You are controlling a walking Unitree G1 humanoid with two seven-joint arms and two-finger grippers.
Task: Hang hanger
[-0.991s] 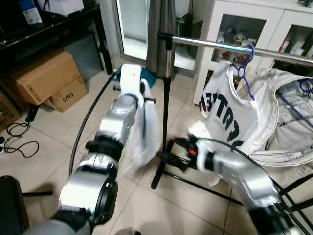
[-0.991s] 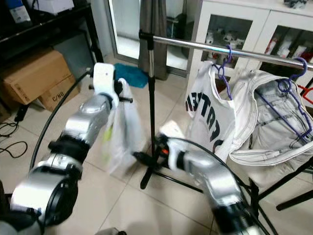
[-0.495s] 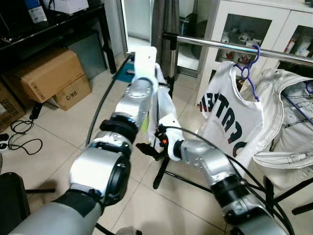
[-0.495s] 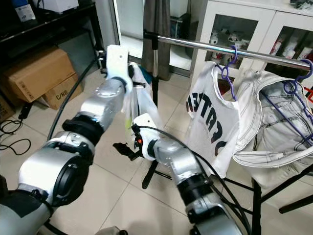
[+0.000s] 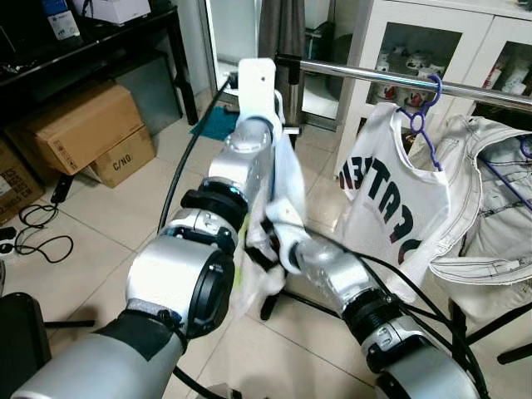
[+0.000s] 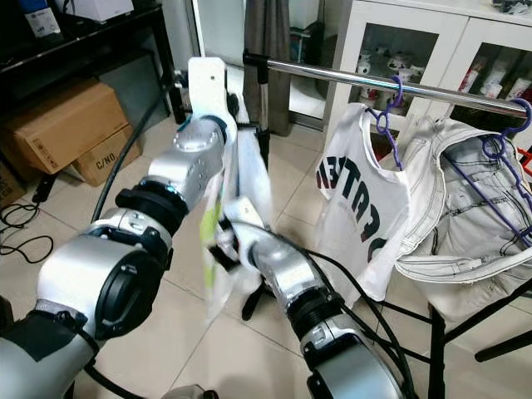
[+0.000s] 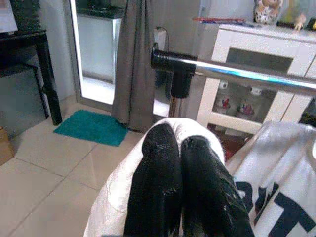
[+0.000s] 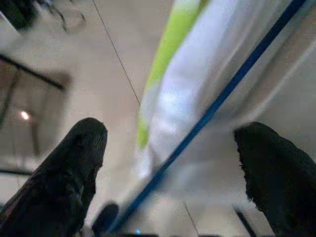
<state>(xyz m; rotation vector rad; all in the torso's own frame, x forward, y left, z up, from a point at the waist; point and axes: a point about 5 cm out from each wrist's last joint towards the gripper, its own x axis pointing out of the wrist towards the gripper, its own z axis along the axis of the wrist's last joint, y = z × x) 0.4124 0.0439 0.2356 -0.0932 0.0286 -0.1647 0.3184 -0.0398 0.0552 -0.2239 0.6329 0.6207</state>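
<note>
- left claw (image 7: pixel 180 185) has climbed up close to the rail (image 7: pixel 237 72), fingers pinched on the white garment (image 5: pixel 283 179)
- right claw (image 8: pixel 173 177), spread wide, has moved in under the garment's hem
- hanger's blue bar in view; hooking looks next

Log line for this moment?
left tool: shut on white garment, raised near silver rail | right tool: open beside garment's lower part | hanger: not hung

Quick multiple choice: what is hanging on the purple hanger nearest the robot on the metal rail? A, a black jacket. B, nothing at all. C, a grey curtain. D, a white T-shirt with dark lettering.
D: the purple plastic hanger hooked on the shiny metal rail carries a white T-shirt with dark lettering, next to a white jacket.
</note>
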